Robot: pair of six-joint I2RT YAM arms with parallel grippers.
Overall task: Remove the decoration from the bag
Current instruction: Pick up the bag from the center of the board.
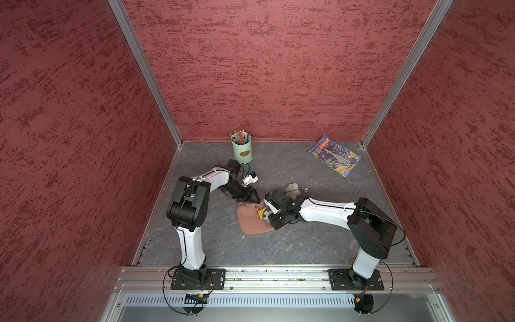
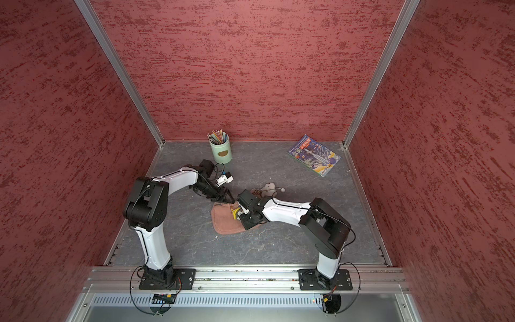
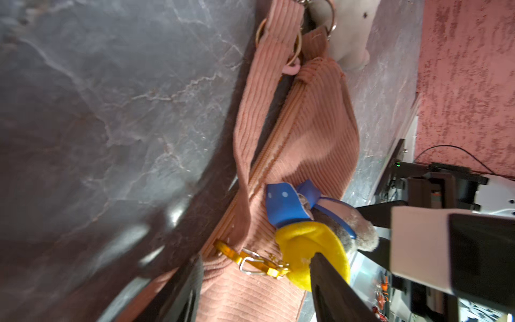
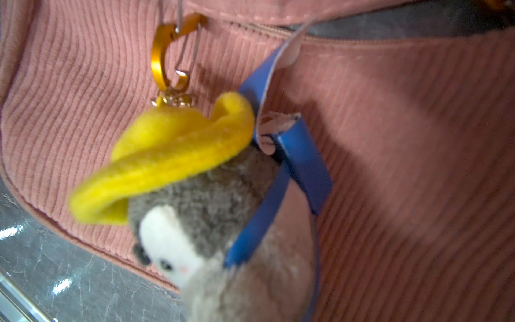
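The pink ribbed bag (image 1: 250,223) (image 2: 225,223) lies mid-table between both arms. A white fluffy plush (image 1: 291,188) (image 2: 269,188) (image 3: 351,41) rests at the bag's far end by a gold ring, behind the right wrist. My left gripper (image 1: 257,199) (image 3: 255,292) is open, its fingers astride a gold carabiner (image 3: 250,260) on the bag (image 3: 315,133); one finger touches the yellow hat. My right gripper (image 1: 264,215) (image 3: 367,232) is shut on the decoration, a blue-and-yellow toy charm (image 3: 306,239) (image 4: 195,172), which hangs from that carabiner (image 4: 167,53).
A green cup of pencils (image 1: 242,150) stands at the back, just beyond the left arm. A colourful book (image 1: 333,155) lies at the back right. Red walls enclose three sides, and a metal rail (image 1: 264,274) runs along the front.
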